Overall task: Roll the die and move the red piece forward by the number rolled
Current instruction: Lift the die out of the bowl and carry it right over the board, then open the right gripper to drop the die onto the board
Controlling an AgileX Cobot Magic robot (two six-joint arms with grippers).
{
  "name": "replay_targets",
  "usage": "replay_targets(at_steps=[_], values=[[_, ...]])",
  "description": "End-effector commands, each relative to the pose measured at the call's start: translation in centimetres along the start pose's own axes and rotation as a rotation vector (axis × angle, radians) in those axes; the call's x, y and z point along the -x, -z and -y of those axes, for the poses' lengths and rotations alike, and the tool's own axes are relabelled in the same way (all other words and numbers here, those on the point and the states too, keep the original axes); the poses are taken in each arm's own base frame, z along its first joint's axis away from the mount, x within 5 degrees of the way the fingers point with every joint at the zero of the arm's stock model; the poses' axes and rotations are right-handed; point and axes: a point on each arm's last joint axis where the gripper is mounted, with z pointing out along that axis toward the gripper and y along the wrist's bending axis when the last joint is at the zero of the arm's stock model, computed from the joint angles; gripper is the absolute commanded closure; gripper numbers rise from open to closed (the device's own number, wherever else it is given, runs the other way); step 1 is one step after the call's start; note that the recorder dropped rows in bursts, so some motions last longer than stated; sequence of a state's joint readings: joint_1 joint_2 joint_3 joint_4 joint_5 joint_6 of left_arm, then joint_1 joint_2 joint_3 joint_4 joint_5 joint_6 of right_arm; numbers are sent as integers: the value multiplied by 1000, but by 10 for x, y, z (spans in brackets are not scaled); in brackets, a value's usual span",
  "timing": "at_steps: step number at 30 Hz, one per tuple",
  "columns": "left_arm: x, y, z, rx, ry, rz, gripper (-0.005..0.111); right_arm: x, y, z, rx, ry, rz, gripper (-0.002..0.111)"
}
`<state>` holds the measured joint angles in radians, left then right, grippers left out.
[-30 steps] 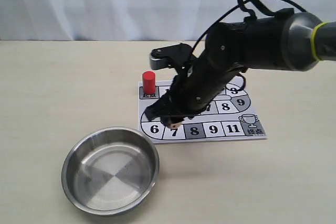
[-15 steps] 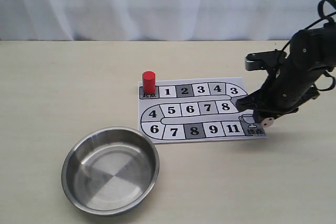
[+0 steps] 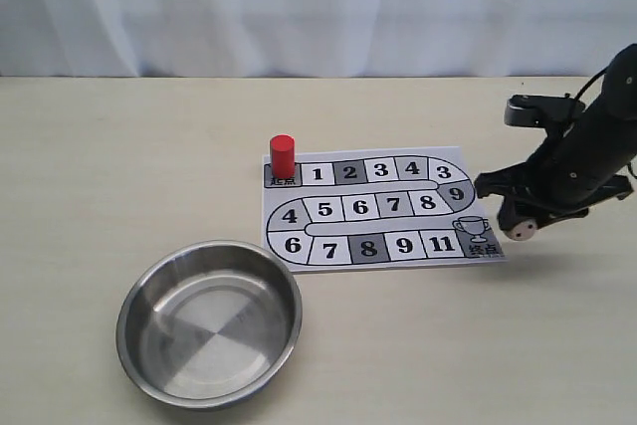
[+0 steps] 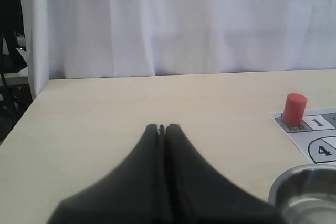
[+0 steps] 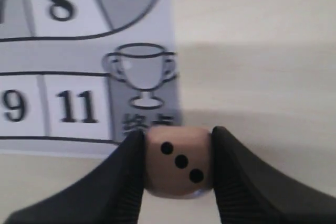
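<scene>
My right gripper (image 3: 519, 229) is shut on the die (image 5: 178, 161), a cream cube showing a three-pip face, held just above the table off the board's right edge by the trophy square (image 5: 140, 77). The die (image 3: 520, 229) shows as a pale spot under the black arm. The red piece (image 3: 283, 155) stands upright on the start square at the upper left corner of the numbered board (image 3: 378, 208); it also shows in the left wrist view as a red cylinder (image 4: 294, 109). My left gripper (image 4: 161, 127) is shut and empty, hovering over bare table left of the board.
A round steel bowl (image 3: 209, 322) sits empty in front of the board, to its lower left; its rim (image 4: 302, 174) shows in the left wrist view. A white curtain closes the table's far edge.
My right arm has swung with the die from over squares 6 and 7 rightward across the board to just past its right edge. The red piece and bowl have not moved.
</scene>
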<state>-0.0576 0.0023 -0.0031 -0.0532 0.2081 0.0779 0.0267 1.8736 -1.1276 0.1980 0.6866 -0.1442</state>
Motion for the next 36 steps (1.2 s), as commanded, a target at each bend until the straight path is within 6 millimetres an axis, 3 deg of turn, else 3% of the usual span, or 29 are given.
replay_targets(at_steps=[1, 5, 8, 25, 36], values=[[0, 0, 0, -1, 1, 10, 107, 1, 5, -22, 241, 17, 32, 59], [0, 0, 0, -1, 1, 10, 107, -3, 10, -35, 396, 59, -6, 27], [0, 0, 0, -1, 1, 10, 107, -5, 10, -35, 398, 76, -31, 20], [0, 0, 0, -1, 1, 10, 107, -4, 11, -34, 381, 74, -21, 34], [0, 0, 0, -1, 1, 10, 107, -4, 11, -34, 380, 75, -19, 34]])
